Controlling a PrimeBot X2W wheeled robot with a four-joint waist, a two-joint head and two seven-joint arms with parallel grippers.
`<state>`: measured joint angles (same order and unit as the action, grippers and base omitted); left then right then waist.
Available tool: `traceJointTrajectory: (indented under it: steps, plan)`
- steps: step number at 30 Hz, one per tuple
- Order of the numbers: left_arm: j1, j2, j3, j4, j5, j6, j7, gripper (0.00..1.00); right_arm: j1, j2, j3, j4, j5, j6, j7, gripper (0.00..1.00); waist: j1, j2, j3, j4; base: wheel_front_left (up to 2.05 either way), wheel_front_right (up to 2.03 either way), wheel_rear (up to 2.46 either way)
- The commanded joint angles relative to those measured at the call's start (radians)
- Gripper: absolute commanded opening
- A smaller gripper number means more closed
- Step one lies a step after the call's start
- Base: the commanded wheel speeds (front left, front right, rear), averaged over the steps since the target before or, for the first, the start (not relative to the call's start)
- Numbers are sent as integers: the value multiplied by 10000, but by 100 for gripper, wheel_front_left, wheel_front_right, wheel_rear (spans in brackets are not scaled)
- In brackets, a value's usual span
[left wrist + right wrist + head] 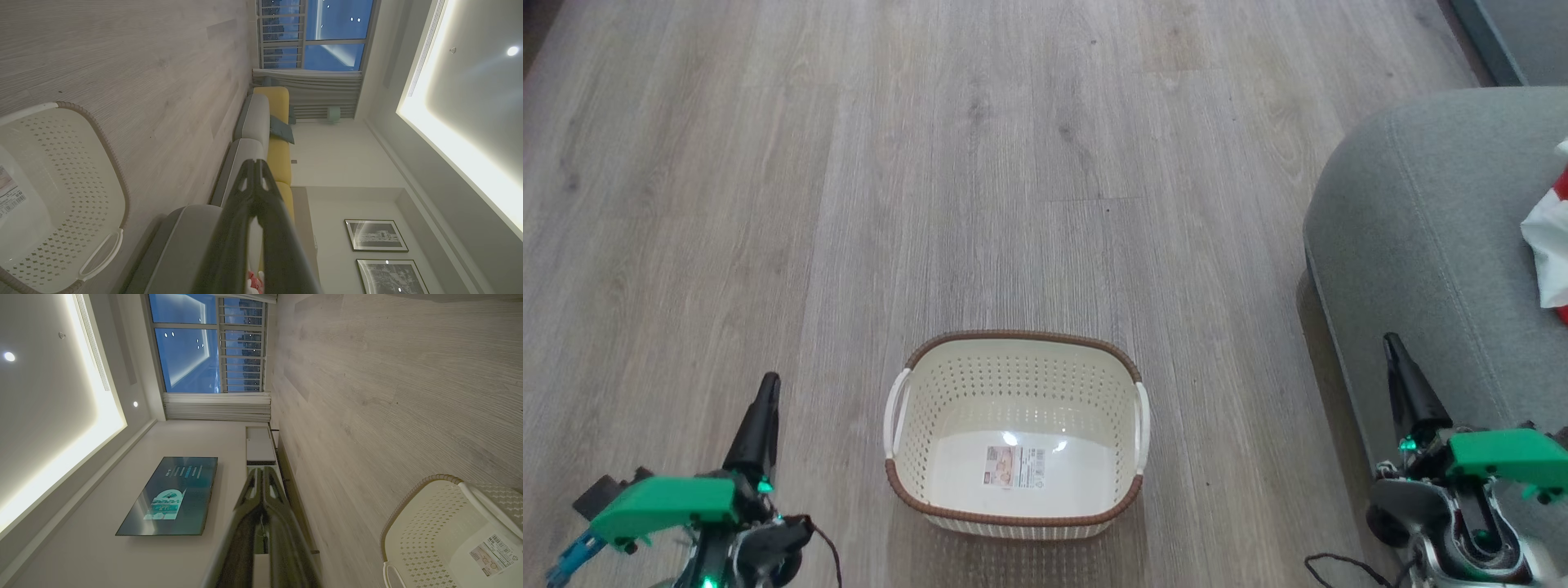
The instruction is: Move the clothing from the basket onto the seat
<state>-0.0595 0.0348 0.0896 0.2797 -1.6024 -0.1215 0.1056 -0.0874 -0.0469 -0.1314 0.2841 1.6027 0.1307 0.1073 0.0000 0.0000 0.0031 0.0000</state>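
The cream perforated basket (1013,384) is set on the wood-plank floor (931,163), low in the middle of the head view. Its brown rim is seen all round and the label sticker (1015,467) on its bottom lies uncovered. The clothing (1550,245), a white piece edged with red, is laid on the grey-green seat (1421,229) at the view's right edge, cut by the frame and well apart from the basket. A strip of bare floor is left between the basket's right handle (1143,425) and the seat's rounded corner. Wide bare floor is seen beyond the basket and to its left. The left pincer (768,385) is held left of the basket, and the right pincer (1393,347) is seen against the seat's near edge. Each has its fingers pressed together, with nothing pinched.
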Motion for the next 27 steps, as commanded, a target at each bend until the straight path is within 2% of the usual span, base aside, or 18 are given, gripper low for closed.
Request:
traceJointTrajectory:
  steps: [1, 27]
  plan:
    - [-486, 154, 241, -345, -63, -92, 76, 0, -205, -33, 177, -393, 59, 0, 59, 0, 0, 0, 0, 0, 0, 0, 0]
    - [-485, 154, 240, -345, -64, -92, 76, 0, -205, -33, 177, -393, 60, 0, 59, 0, 0, 0, 0, 0, 0, 0, 0]
